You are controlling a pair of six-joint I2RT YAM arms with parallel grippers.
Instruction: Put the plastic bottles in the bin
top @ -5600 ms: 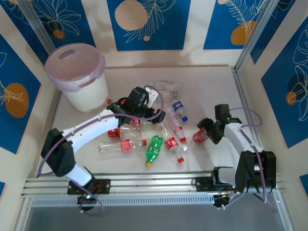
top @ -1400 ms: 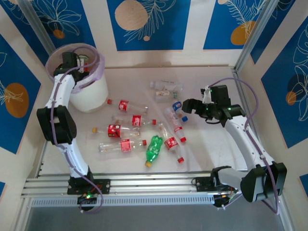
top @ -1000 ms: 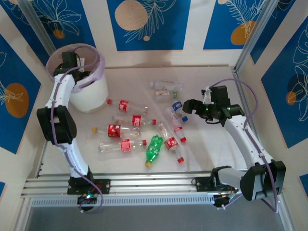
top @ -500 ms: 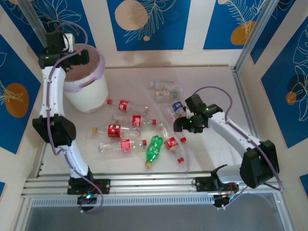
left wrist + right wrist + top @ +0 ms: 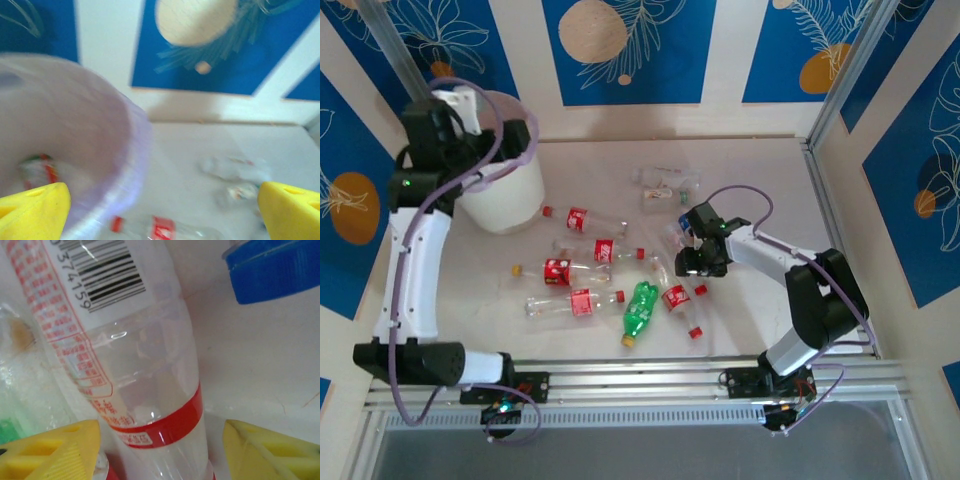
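Several plastic bottles lie on the table, among them red-labelled ones (image 5: pixel 582 220) and a green one (image 5: pixel 640 308). My right gripper (image 5: pixel 692 262) is down among them. Its yellow fingers (image 5: pixel 55 450) stand open on either side of a clear bottle (image 5: pixel 150 380) with a red band, a small gap showing on each side. A blue cap (image 5: pixel 272 270) lies just beyond. The white bin (image 5: pixel 505 195) with its purple liner stands at the back left. My left gripper (image 5: pixel 518 140) hangs open and empty above its near rim. A red-labelled bottle (image 5: pixel 40 170) lies inside the bin (image 5: pixel 75 150).
Plain clear bottles (image 5: pixel 665 180) lie near the back of the table. A blue-capped bottle (image 5: pixel 692 222) sits just behind my right gripper. Walls enclose the table at the back and on both sides, and a metal rail (image 5: pixel 640 385) runs along the front.
My right arm has come down and left from above the table onto the bottles, and its jaws have narrowed around one. My left arm has lifted and swung back from inside the bin.
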